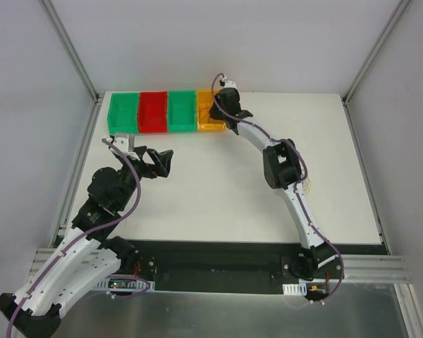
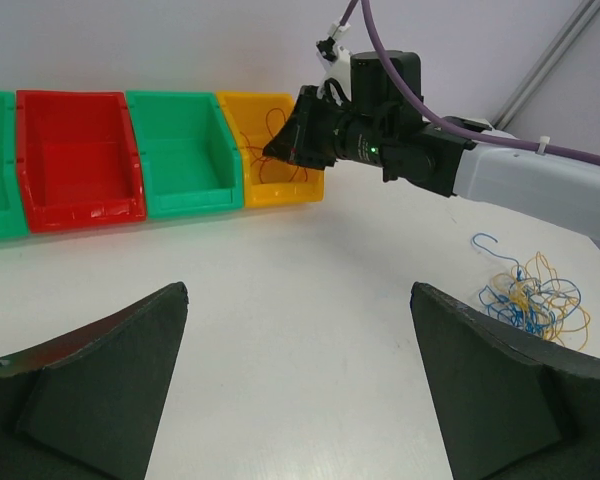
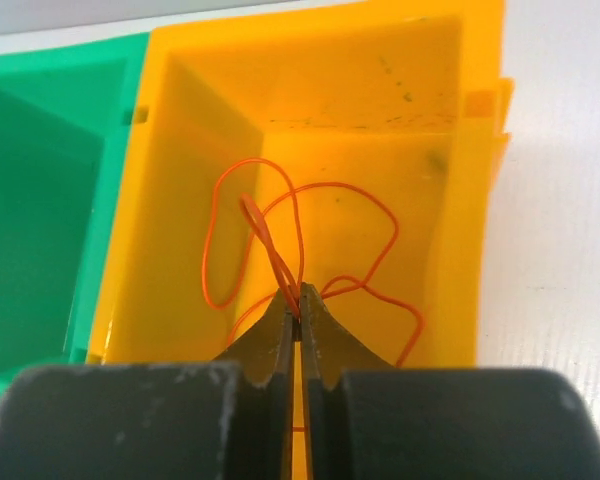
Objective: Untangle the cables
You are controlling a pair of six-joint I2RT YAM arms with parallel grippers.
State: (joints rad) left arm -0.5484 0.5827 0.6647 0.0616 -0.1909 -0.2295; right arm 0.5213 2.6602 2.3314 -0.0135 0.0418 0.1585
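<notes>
R fingers (image 3: 299, 310) clamped on orange cable (image 3: 280, 215) in yellow bin (image 3: 460, 150); L fingers (image 1: 165, 163) apart, idle. Watch it: when you open, loop may snag fingertip and drag back out.

txt/labels: none legible | brands/nos.: none | signs: none

Left white-and-black arm (image 1: 69, 262): folded low at near-left corner, elbow bent, forearm angled up and right toward centre. Left black two-finger gripper (image 1: 165, 163): pointing right, jaws spread wide, nothing between them; in its own wrist view both dark fingers (image 2: 110, 380) sit far apart.

Right white-and-black arm (image 1: 298, 205): reaching in long arc from near-right base to far middle, wrist tipped downward. Right black gripper (image 3: 300, 302): jaws pressed together, thin orange wire (image 3: 280, 215) pinched at tips.
</notes>
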